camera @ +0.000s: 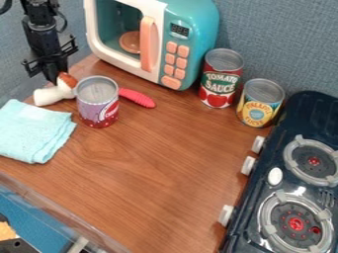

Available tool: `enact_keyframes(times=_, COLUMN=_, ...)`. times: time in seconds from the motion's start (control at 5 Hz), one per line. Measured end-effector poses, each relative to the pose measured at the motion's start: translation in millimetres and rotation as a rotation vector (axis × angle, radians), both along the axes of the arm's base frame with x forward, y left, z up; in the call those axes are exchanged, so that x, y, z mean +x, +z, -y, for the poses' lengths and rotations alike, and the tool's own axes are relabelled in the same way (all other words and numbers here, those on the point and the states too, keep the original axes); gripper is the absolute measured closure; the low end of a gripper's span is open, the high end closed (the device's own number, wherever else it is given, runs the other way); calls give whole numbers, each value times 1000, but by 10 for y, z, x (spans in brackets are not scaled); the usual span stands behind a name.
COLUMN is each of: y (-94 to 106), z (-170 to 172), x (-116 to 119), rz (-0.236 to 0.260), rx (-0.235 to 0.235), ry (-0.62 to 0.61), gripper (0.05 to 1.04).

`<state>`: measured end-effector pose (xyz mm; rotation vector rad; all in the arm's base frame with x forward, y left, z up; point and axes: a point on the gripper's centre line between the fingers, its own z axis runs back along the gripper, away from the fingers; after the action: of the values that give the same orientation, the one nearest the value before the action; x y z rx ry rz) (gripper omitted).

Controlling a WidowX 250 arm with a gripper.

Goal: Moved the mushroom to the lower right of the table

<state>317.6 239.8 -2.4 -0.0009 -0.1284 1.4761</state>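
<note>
The black gripper (55, 73) hangs at the upper left, its lower end right at the mushroom; whether it touches it, I cannot tell. The mushroom (53, 95) lies tilted on the wooden table (165, 163), its white stem toward the left and its orange-brown cap toward the right. A purple and red can (98, 103) stands just right of the mushroom and hides part of it.
Below the mushroom lies a folded light-blue cloth (34, 130). A red-pink utensil (137, 98) is behind the can. At the back stand a teal toy microwave (191, 24), a tomato sauce can (220, 78) and a yellow can (260, 104). A dark toy stove (264, 190) borders the right.
</note>
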Motion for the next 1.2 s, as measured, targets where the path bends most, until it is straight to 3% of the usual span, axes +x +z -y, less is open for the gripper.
enact_keyframes(times=0.2, y=217, z=146, x=-44, rz=24, rx=34, ry=1, gripper=1001)
enact_keyframes(times=0.4, y=640, z=270, x=-67, rz=89, rx=91, ry=7, gripper=1001)
enact_keyframes(times=0.6, y=1191, z=563, x=-177, rz=181, rx=131, ry=14, gripper=1001)
enact_keyframes(times=0.8, y=1468, z=1075, x=-270, rz=244, rx=105, ry=-75, gripper=1001)
enact_keyframes(times=1.0, y=1498, z=1566, x=-376, rz=276, rx=96, ry=-226, gripper=1001)
enact_keyframes(times=1.2, y=1332, z=2066, x=-486, rz=267, rx=81, ry=-398, gripper=1001)
